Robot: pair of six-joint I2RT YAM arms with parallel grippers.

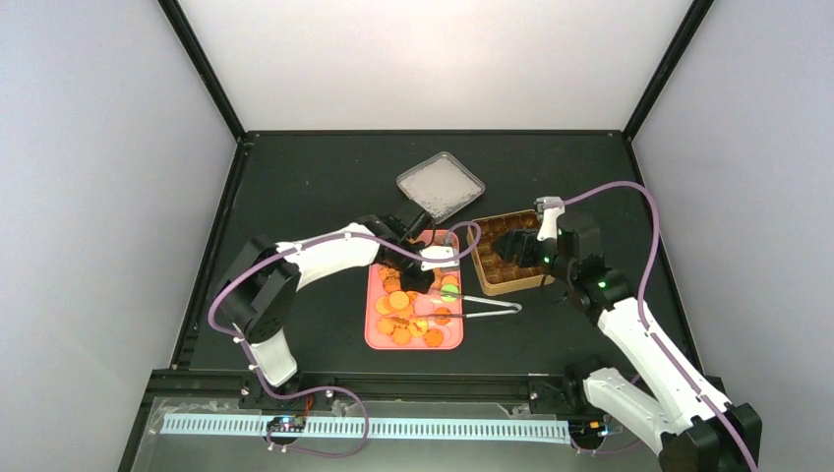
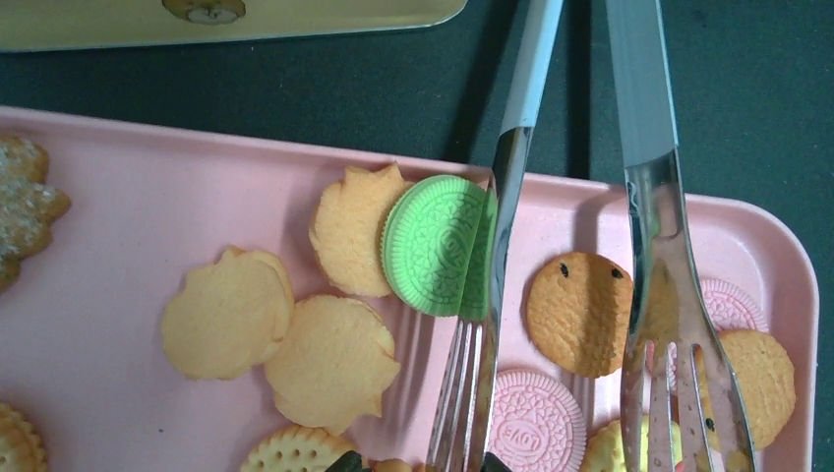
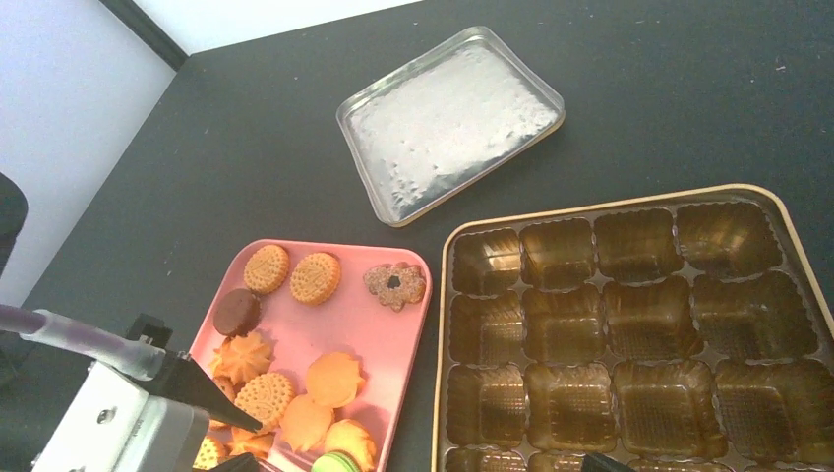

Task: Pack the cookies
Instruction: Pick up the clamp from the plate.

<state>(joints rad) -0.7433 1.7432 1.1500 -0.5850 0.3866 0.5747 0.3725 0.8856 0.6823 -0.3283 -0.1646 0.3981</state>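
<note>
Cookies (image 1: 401, 317), small round orange-gold biscuits w/ a few pink and dark ones, are sitting on the flat pink plastic tray (image 2: 118, 177) mid-table. None are showing in the gold plastic box of moulded cmpts (image 3: 602, 283) just right of it. A silver metal lid (image 3: 452, 118) is lying far of both. The long metal tongs w/ forked tips (image 2: 639, 98) are lying at the tray's right side, long axis running left-right: joined end poking off the tray to the right, forked ends pointing left over the biscuits. Their arms are standing apart, partly open, pinching nothing. One round green sandwich cookie (image 2: 433, 244) is leaning on edge against the outer side of one arm, not btwn them. L gripper (image 1: 418, 278) is hanging over the tray just beside the forked ends, so it's the nearer one. R gripper (image 1: 509, 246) is hovering over the box, far of the joined end. Can't tell how wide either gripper's jaws are standing, nor whether L is touching the tongs. Prob next: taking the tongs, coming in across that axis.
</note>
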